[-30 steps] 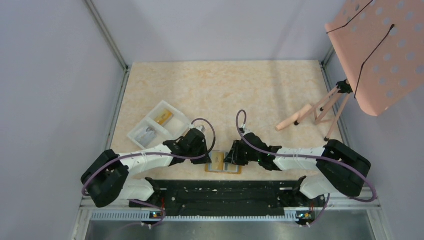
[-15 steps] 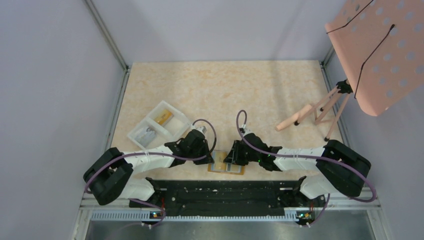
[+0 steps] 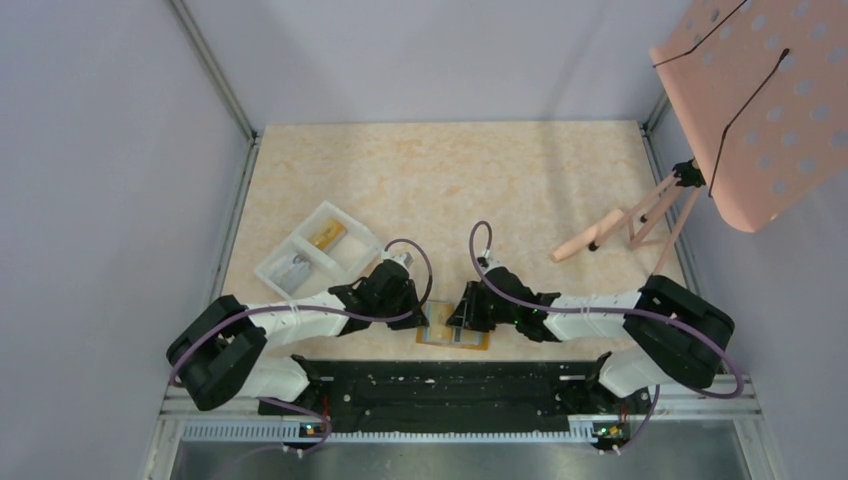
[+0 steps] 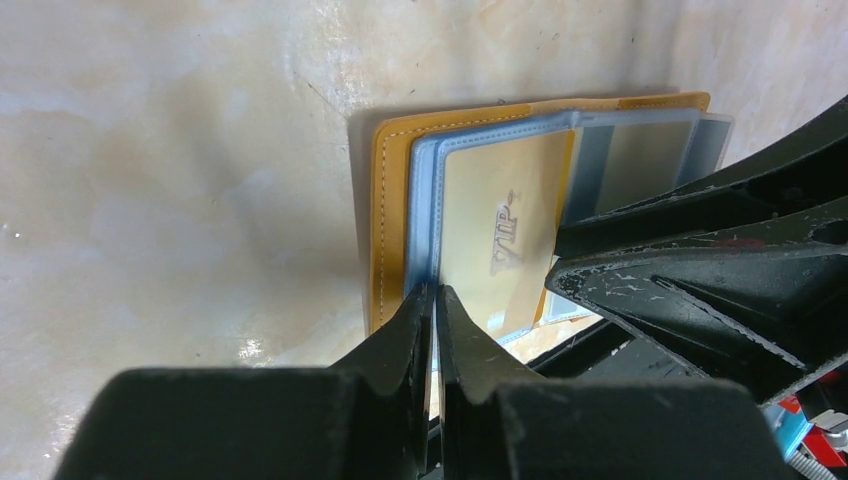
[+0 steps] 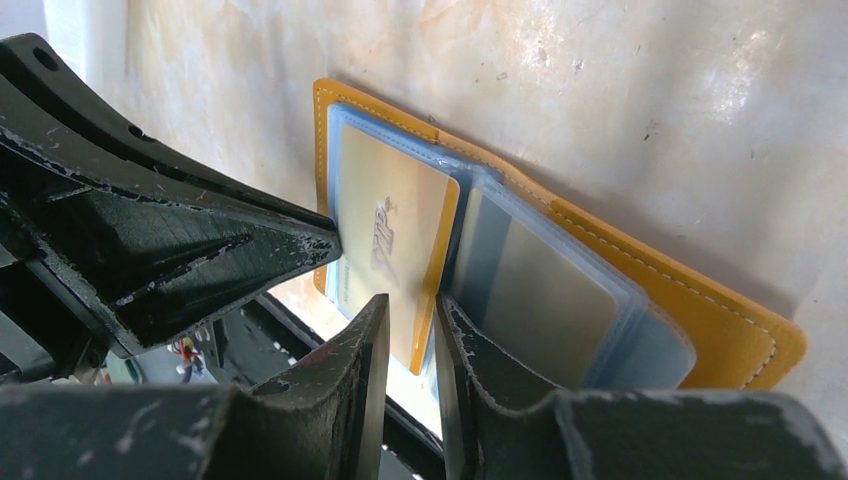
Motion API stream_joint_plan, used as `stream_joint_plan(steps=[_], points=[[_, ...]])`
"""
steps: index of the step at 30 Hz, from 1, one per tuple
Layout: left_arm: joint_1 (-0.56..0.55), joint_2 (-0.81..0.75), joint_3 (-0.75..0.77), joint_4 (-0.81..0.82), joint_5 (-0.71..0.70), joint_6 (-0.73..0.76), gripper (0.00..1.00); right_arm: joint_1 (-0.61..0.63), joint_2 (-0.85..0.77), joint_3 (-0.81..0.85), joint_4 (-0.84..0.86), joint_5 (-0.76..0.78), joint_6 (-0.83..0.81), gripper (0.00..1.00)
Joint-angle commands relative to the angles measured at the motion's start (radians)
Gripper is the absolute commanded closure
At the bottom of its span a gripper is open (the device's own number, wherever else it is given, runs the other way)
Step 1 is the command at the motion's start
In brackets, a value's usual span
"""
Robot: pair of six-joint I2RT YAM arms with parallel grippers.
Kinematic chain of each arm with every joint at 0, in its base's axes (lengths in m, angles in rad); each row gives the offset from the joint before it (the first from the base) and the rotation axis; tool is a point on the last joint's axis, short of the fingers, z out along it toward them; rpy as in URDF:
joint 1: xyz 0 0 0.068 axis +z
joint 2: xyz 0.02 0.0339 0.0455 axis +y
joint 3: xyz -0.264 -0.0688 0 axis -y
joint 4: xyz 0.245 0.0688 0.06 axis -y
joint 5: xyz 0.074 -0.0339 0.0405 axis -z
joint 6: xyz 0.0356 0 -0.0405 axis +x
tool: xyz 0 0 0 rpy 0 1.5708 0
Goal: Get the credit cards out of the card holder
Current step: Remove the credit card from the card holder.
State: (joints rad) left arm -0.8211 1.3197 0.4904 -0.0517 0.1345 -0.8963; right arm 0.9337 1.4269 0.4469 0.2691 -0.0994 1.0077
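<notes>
The left gripper (image 4: 433, 297) has drawn its fingers together onto the clear sleeve (image 4: 424, 210) edge of the card holder (image 4: 386, 190). The card holder has slid slightly rightward. The left arm (image 3: 300, 318) and right arm (image 3: 590, 318) have shifted their elbows slightly inward.

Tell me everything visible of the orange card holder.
The flat tan-orange folding card holder lies open on the beige tabletop by the near edge, pale stitching along its rim. Clear plastic sleeves fan inside; one holds a pale gold card printed VIP. The left gripper pinches a sleeve edge; the card's corner sits between the fingers of the right gripper.
</notes>
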Motion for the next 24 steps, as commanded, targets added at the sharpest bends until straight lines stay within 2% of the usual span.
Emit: stream_joint_plan(steps=[1,5,14,19,24], points=[[-0.005,0.015,-0.027,-0.005,-0.006,-0.004,0.9,-0.001,0.041,-0.005,0.056,0.014,0.002,0.76],[-0.004,0.016,-0.029,-0.003,-0.004,-0.005,0.9,-0.003,0.036,-0.04,0.147,-0.01,0.019,0.75],[-0.004,0.032,-0.035,0.017,0.007,-0.007,0.94,-0.024,0.022,-0.081,0.218,-0.049,0.066,0.75],[-0.004,0.039,-0.042,0.039,0.028,-0.011,0.99,-0.034,0.007,-0.108,0.278,-0.071,0.077,0.81],[-0.004,0.035,-0.041,0.044,0.052,-0.013,1.0,-0.045,0.021,-0.137,0.386,-0.105,0.092,0.85]])
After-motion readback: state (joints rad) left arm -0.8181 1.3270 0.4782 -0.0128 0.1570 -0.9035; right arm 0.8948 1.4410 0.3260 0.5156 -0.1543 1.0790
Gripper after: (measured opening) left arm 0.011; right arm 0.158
